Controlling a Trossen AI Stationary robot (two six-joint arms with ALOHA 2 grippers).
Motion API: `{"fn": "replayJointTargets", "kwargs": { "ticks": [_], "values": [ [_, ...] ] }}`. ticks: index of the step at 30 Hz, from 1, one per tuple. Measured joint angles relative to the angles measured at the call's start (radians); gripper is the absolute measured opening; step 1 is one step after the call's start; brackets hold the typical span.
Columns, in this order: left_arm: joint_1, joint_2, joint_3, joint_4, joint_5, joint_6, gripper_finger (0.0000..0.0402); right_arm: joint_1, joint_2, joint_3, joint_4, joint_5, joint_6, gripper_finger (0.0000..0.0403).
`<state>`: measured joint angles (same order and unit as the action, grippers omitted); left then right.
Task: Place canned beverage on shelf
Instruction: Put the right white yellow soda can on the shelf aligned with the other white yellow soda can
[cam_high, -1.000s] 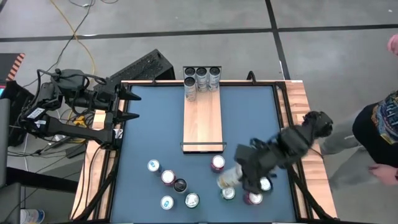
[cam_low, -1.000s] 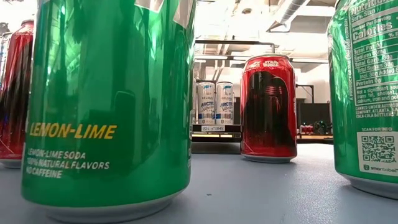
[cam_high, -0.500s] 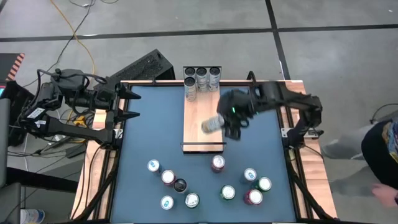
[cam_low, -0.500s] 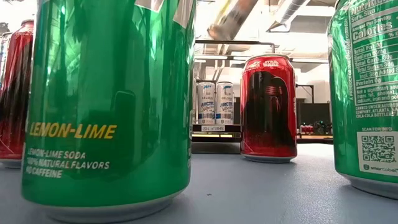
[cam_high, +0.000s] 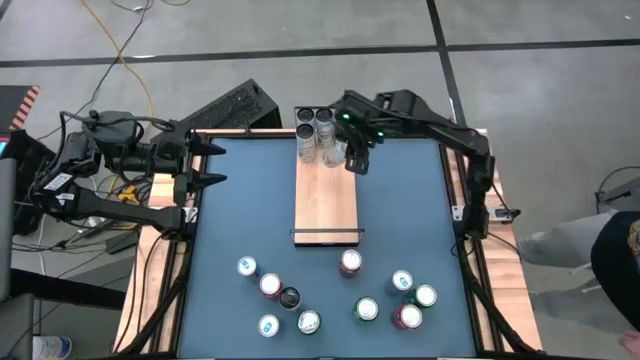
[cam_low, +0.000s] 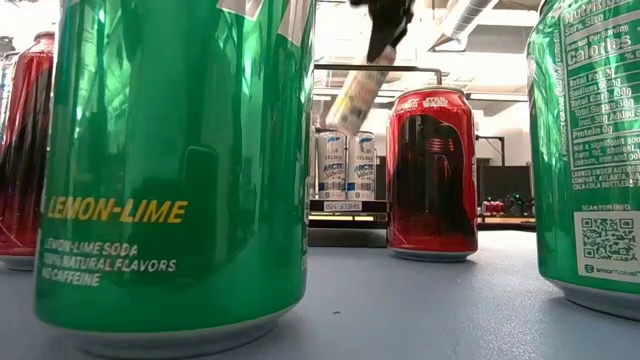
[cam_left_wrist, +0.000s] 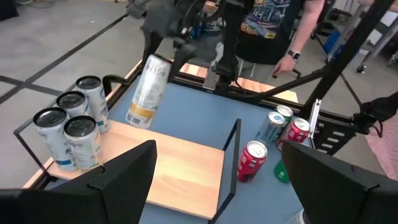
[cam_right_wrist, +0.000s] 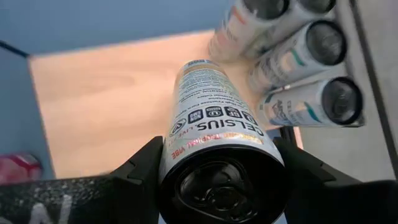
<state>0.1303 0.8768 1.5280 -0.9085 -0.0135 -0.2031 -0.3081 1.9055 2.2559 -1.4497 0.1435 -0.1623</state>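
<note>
The shelf (cam_high: 325, 195) is a pale wood plank lying in the middle of the blue table, with a black wire rail (cam_left_wrist: 233, 155) at its near end. Several white cans (cam_left_wrist: 68, 124) stand upright on its far end. My right gripper (cam_high: 350, 150) hovers over that end, shut on a white canned beverage (cam_left_wrist: 144, 90), which is also visible in the low view (cam_low: 360, 95). My left gripper (cam_high: 215, 165) waits open at the table's far left corner, touching nothing. My right gripper pinches the can's top end (cam_right_wrist: 217, 146), just under the rim with the pull tab, between its two fingers (cam_right_wrist: 140, 168), one on each side of the wall. The fingers slant down from above. The can hangs tilted below them, clear of the plank.
Several loose cans stand on the near part of the table, among them a red one (cam_high: 349, 262) and green ones (cam_high: 367, 309). The middle of the plank (cam_right_wrist: 106, 112) is bare. A person (cam_high: 610, 245) stands beyond the table's right edge.
My right gripper has carried the white can from the loose cans at the near right, across the table toward the far edge, to above the shelf's far end. The can has tipped from nearly level to hanging more upright. The person at the right has drawn back.
</note>
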Motion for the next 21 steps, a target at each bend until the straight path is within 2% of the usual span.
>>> {"fn": "replayJointTargets", "kwargs": {
  "ticks": [11,17,21],
  "values": [
    [0.000,0.013,0.000,0.000,-0.036,-0.027,0.0332,-0.066,0.158,0.019,0.025,-0.008,-0.158,0.0223],
    [0.000,0.022,0.000,0.000,-0.054,-0.030,0.0332,-0.082,0.243,0.093,0.022,0.012,-0.203,0.0223],
    [0.000,0.028,0.000,0.000,-0.055,-0.038,0.0332,-0.082,0.257,0.093,0.028,0.023,-0.236,0.0223]
  ]
}}
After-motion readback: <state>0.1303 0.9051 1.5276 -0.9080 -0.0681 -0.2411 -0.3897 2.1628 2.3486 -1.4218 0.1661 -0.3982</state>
